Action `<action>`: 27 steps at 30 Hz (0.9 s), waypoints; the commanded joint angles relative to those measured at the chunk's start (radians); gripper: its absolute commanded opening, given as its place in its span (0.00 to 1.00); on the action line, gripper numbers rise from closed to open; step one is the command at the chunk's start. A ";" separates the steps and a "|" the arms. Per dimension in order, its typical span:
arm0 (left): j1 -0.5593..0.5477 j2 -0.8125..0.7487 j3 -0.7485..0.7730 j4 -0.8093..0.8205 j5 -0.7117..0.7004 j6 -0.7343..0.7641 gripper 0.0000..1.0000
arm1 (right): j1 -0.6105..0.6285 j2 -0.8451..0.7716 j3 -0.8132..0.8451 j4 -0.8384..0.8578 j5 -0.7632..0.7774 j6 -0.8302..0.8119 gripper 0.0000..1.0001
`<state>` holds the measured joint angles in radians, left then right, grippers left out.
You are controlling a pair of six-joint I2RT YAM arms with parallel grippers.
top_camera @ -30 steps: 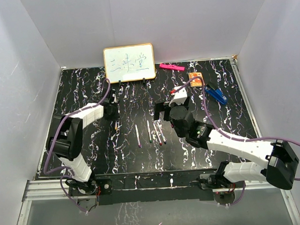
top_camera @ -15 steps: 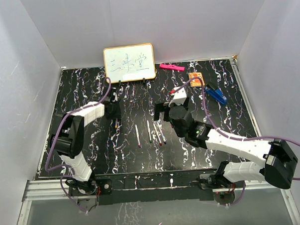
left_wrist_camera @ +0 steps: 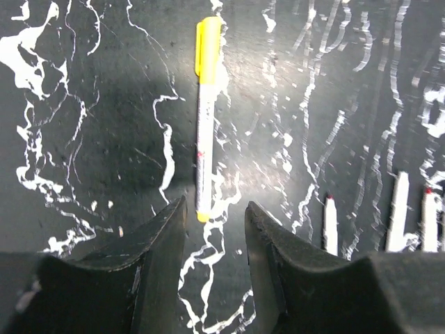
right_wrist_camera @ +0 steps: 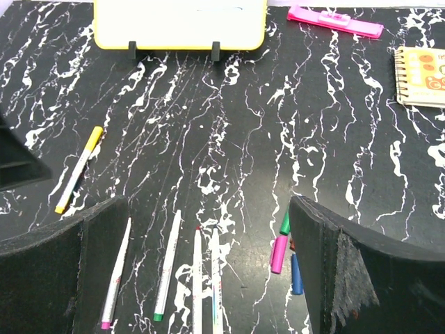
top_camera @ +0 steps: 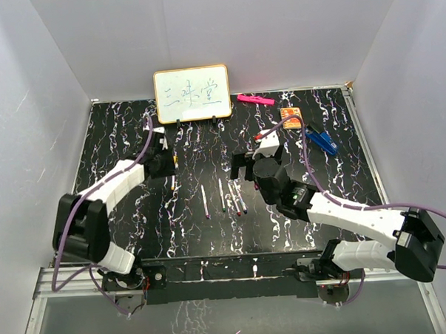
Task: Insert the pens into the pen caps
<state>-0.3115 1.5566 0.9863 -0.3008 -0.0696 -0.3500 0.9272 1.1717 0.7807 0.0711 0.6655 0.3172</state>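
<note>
A white pen [left_wrist_camera: 206, 118] with a yellow cap [left_wrist_camera: 208, 45] on it lies on the black table, straight ahead of my left gripper [left_wrist_camera: 215, 212]. That gripper stands open with nothing between its fingers, the pen's yellow end just beyond the tips. Several uncapped pens [right_wrist_camera: 167, 264] lie side by side under my right gripper [right_wrist_camera: 206, 209], which hangs wide open and empty. Loose pen caps lie by its right finger: green [right_wrist_camera: 285, 223], pink [right_wrist_camera: 279, 254] and blue [right_wrist_camera: 297, 273]. From above, the left gripper [top_camera: 163, 162] and right gripper [top_camera: 249, 164] flank the row of pens [top_camera: 222, 195].
A small whiteboard [top_camera: 192, 93] stands at the back edge. A pink bar [top_camera: 255, 100], a spiral notebook [top_camera: 291, 117] and a blue clip [top_camera: 324, 140] lie at the back right. White walls close in the table on three sides.
My left gripper is open near the yellow-capped pen, which still lies on the table. The left arm's elbow has swung out to the left. The right arm has barely moved.
</note>
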 commanded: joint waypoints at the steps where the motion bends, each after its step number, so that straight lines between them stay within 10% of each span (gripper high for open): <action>1: -0.059 -0.163 -0.056 -0.055 0.012 -0.045 0.38 | -0.009 -0.045 -0.031 0.038 0.033 0.016 0.98; 27: -0.425 0.026 -0.035 -0.050 -0.062 -0.181 0.37 | -0.045 -0.111 -0.103 0.040 0.040 0.039 0.98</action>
<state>-0.7189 1.5581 0.9169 -0.3298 -0.1188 -0.5167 0.8959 1.0870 0.6876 0.0734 0.7017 0.3443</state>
